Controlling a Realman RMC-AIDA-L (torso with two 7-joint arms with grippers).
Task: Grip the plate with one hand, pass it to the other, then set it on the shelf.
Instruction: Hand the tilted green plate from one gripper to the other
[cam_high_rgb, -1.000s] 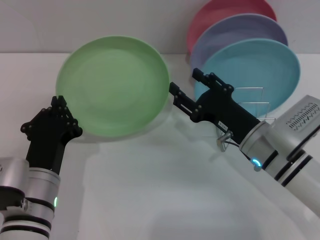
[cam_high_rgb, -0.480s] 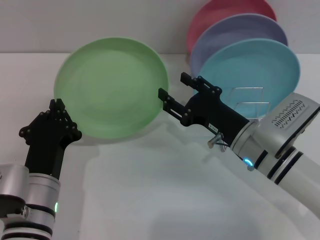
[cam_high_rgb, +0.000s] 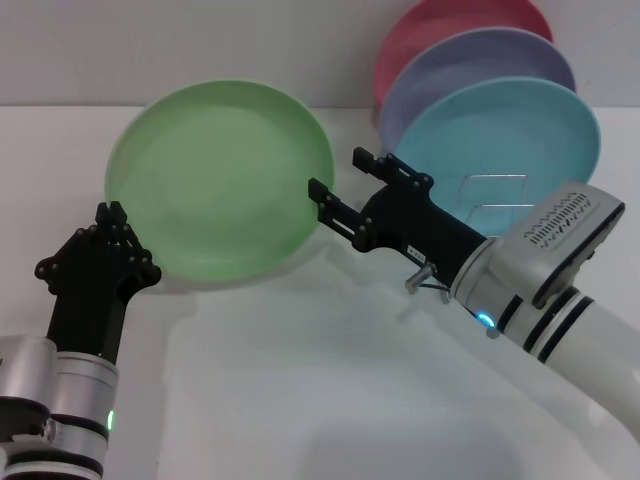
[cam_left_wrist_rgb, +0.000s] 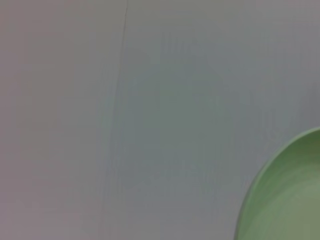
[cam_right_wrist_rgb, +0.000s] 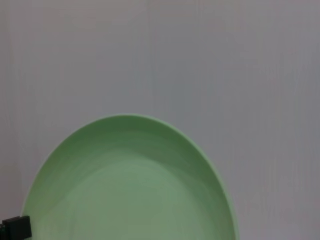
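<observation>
Since the earlier frames the right hand (cam_high_rgb: 338, 182) has been advanced, fingers spread and empty, until the near rim of the plate (cam_high_rgb: 220, 175) lies just at its fingertips. That plate is held tilted clear of the surface by the left hand (cam_high_rgb: 108, 222), pinched shut on its opposite edge. For a sound transfer, the rim should be seated well between the open fingers before closure, and the left grip kept until then.
</observation>
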